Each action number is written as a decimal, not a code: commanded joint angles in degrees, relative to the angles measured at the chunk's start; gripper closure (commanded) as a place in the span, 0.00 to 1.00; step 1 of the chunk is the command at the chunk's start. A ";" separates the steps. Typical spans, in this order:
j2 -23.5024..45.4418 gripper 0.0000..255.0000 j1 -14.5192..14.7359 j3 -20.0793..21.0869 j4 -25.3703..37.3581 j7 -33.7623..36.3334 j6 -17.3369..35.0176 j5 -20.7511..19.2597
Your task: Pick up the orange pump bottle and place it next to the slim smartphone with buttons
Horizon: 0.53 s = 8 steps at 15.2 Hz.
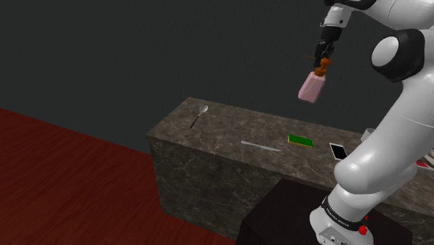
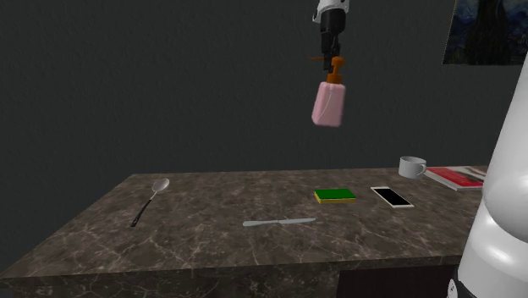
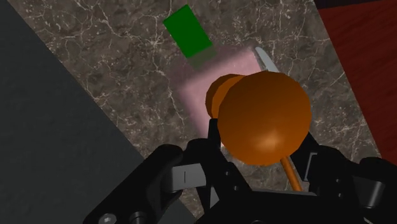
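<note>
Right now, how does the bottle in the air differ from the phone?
The pump bottle hangs high, held in the hand by its orange pump; the phone lies flat on the counter. The bottle is pink and bulky; the phone is thin, dark-screened with a white rim.

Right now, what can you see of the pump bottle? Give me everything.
The bottle has a pale pink, boxy body and an orange pump head with a thin spout. It hangs high above the counter, body down and slightly tilted, roughly over the sponge. The fingers clasp it at the pump, and nothing else touches it.
</note>
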 commanded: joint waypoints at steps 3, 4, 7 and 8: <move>3.79 1.00 -3.57 -3.34 4.63 -6.76 -1.62 0.70; 4.89 1.00 -4.54 -4.11 5.93 -8.39 -2.05 1.01; 8.76 1.00 -7.84 -6.31 10.62 -13.33 -3.59 2.32; 10.26 1.00 -9.09 -6.99 12.47 -14.97 -4.21 2.90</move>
